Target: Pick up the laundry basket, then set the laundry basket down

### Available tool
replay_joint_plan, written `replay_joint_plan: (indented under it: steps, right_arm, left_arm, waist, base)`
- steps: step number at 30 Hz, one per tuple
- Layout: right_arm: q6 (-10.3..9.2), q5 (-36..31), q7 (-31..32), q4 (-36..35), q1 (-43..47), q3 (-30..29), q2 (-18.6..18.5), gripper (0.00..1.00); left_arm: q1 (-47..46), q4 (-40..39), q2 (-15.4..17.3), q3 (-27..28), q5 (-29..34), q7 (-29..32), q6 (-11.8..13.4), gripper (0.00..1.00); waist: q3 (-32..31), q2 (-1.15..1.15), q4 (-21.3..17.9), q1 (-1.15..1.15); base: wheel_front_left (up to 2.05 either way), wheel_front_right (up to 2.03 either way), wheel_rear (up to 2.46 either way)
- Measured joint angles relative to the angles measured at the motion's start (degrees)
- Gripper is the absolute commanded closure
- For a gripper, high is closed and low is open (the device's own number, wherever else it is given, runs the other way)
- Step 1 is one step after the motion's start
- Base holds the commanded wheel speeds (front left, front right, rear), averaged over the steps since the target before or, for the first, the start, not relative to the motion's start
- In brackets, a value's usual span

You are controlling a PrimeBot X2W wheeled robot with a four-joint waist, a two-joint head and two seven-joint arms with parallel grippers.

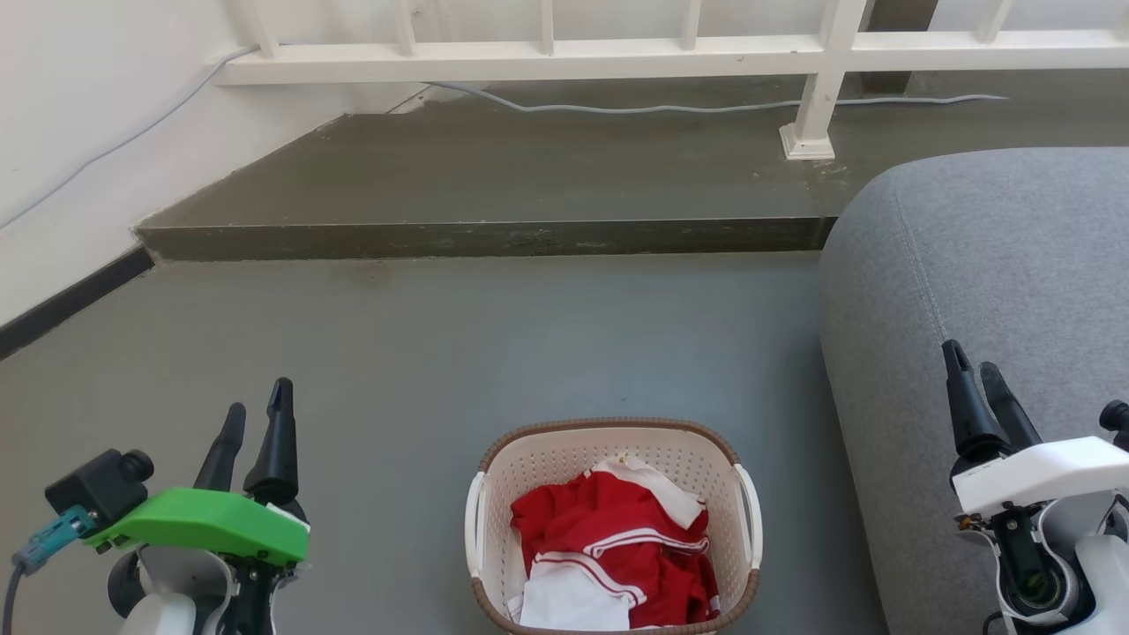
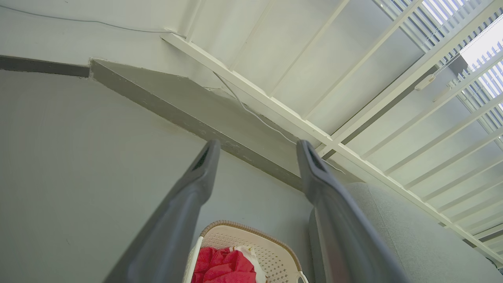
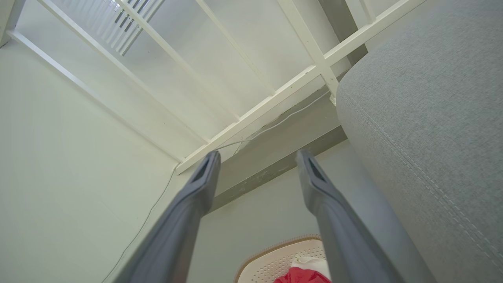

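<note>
Cream-white perforated plastic laundry basket (image 1: pixel 547 463) sitting on grey floor (image 1: pixel 441 353) — left gripper (image 1: pixel 258 397) and right gripper (image 1: pixel 969 356) flanking it, fingers spread, gripping nothing.

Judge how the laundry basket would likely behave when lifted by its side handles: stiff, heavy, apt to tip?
Probably stiff: the laundry basket is perforated plastic with a firm-looking rim. Likely light for its size, holding just a few red and white clothes. The clothes sit toward its near end, so it may dip there unless both side handles rise evenly.
</note>
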Motion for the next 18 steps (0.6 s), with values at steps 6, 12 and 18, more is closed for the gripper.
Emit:
replay_joint_plan:
  steps: [6, 12, 18]
  right_arm:
    - [-1.4, -4.3, -0.7, -0.5, 0.1, 1.4, -0.5, 0.0]
    - [-2.3, -9.1, -2.0, -0.6, 1.0, 2.8, -0.8, 0.0]
    - [-2.82, -13.7, -3.2, -0.7, 1.2, 4.4, -1.1, 0.0]
  left_arm:
    - [0.0, -0.9, 0.7, -1.5, 5.1, -1.0, 1.0, 0.0]
    - [0.0, -1.8, 1.1, -2.6, 10.4, -2.0, 2.0, 0.0]
    - [0.2, -2.3, 1.2, -4.1, 15.3, -3.3, 2.9, 0.0]
  waist:
    - [0.0, 0.0, 0.0, 0.0]
    - [0.0, 0.0, -0.1, 0.0]
    - [-0.1, 0.0, -0.1, 0.0]
  base:
    - [0.0, 0.0, 0.0]
    - [0.0, 0.0, 0.0]
    - [0.0, 0.0, 0.0]
